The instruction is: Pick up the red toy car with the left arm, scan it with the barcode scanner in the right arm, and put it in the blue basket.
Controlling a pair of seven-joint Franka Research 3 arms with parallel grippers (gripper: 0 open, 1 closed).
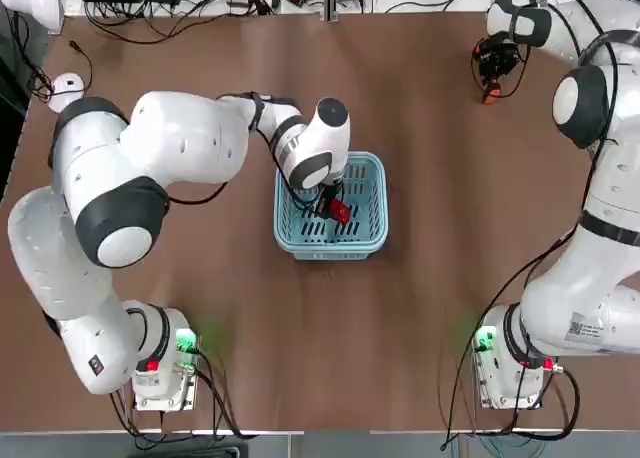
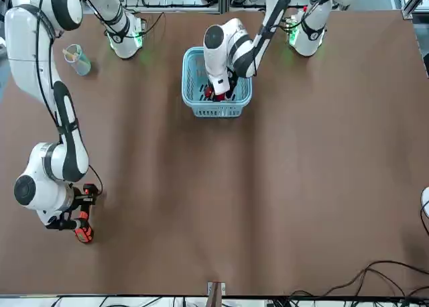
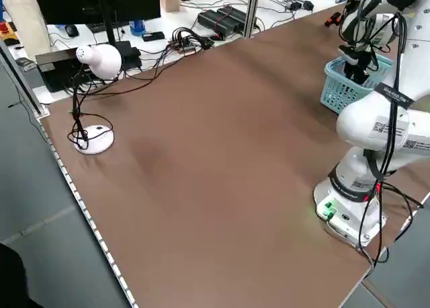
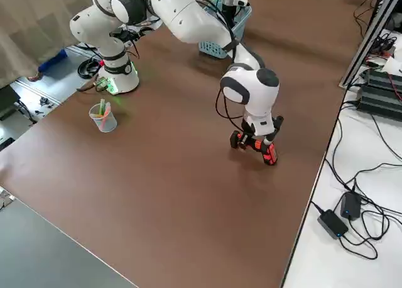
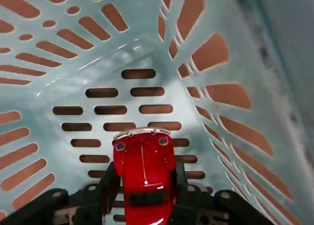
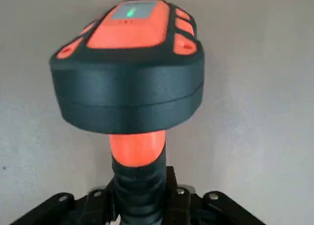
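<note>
The red toy car sits between the fingers of my left gripper, which is shut on it and lowered inside the blue basket. The car's red body shows over the slotted basket floor, close above it. In the front view the left gripper reaches down into the basket. My right gripper is far off at the table's back right, shut on the handle of the black and orange barcode scanner, which hangs low over the table.
A clear cup with pens stands near the right arm's base. A white lamp and cables lie along the left edge. Open brown tabletop separates the basket from the right arm.
</note>
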